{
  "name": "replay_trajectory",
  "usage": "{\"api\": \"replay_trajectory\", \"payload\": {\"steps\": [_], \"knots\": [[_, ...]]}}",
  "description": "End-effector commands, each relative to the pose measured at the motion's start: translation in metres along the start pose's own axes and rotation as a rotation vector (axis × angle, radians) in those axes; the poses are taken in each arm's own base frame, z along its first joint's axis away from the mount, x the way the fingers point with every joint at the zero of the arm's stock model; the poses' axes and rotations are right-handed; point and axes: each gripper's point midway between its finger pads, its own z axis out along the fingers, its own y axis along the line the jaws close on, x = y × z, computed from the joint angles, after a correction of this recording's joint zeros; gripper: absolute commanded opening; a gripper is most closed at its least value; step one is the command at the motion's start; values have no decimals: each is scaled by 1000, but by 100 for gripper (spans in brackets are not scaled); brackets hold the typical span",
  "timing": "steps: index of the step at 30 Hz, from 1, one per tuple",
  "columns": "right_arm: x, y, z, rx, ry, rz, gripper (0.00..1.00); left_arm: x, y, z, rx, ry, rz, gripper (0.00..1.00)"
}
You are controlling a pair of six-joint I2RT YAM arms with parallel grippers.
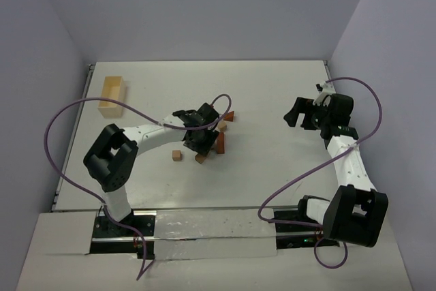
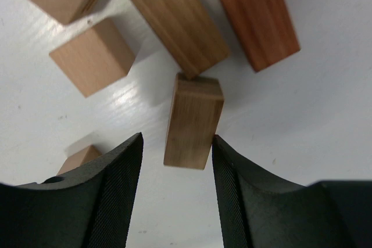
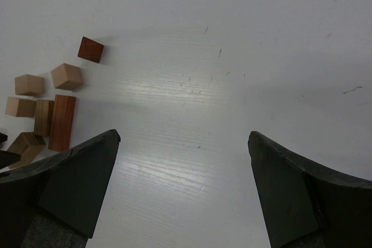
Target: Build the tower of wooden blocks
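Pick-up step: left end effector [image 2: 176, 143] gapes open, jaws straddling a tan brick [image 2: 193, 121] among the loose wood blocks [image 1: 220, 142] mid-tabletop [image 1: 272, 93] (no tower up yet, by the look), so next comes a square squeeze and lift; right end effector [image 3: 183, 137] hovers open, off right

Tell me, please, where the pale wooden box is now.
In the top external view, the pale wooden box lies at the far left of the table, near its back corner, well apart from the wood blocks clustered at the centre.
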Motion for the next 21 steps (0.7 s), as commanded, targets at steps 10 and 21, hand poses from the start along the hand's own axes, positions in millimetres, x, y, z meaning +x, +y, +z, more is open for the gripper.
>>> {"api": "replay_trajectory", "payload": {"steps": [10, 21], "knots": [[-23, 3, -2, -8, -53, -21, 100, 5, 5, -2, -9, -37, 27, 56], [-24, 1, -1, -4, -52, -28, 100, 3, -20, -9, 128, -1, 61, 0]]}}
